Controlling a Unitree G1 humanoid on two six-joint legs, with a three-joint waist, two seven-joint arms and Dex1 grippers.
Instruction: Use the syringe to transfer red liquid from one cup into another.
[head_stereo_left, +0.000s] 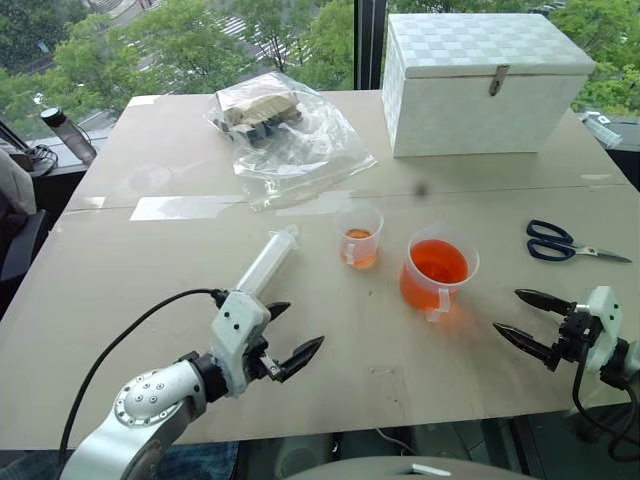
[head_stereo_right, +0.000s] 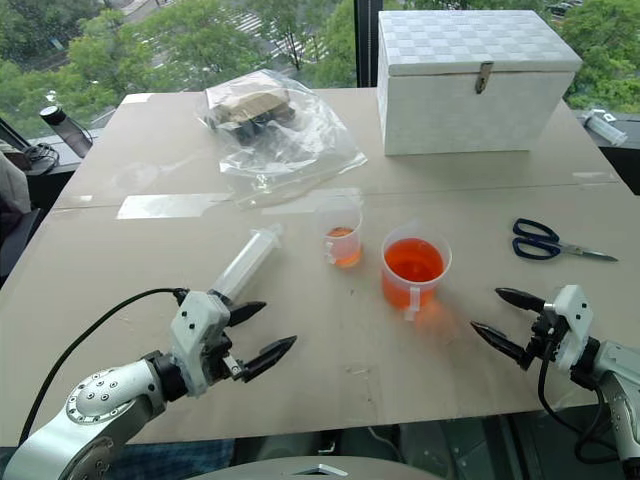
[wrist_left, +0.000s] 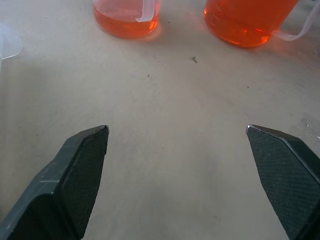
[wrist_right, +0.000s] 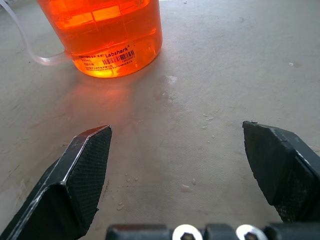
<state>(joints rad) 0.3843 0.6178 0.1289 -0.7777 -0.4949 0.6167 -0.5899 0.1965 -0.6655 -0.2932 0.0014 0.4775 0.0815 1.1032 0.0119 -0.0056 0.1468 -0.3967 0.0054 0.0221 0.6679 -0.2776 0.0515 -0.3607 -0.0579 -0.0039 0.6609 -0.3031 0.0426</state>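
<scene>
- Beyond the window behind the surface, green treetops show; the surface itself is a pale beige top with a strip of clear tape across its middle.
- At the far right of it stands a white woven box with a metal clasp, lid down.
- Left of the box lies a crumpled clear plastic bag with dark and tan items inside.
- A pair of blue-handled scissors lies near the right edge, blades pointing right.
- The syringe lies flat on the surface, empty as far as can be seen, its length running diagonally, with one end close to the left end effector.
- The small narrow cup stands upright near the centre, holding a shallow layer of red liquid.
- Just right of it, close but apart, stands the wider handled beaker, upright, filled roughly halfway with the same orange-red liquid, handle turned toward the robot.
- The left end effector hovers low over the surface just in front of the syringe, fingers spread wide and empty, pointing toward the two cups.
- The right end effector sits to the right of the beaker, well apart from it, fingers likewise spread wide, gripping nothing.
</scene>
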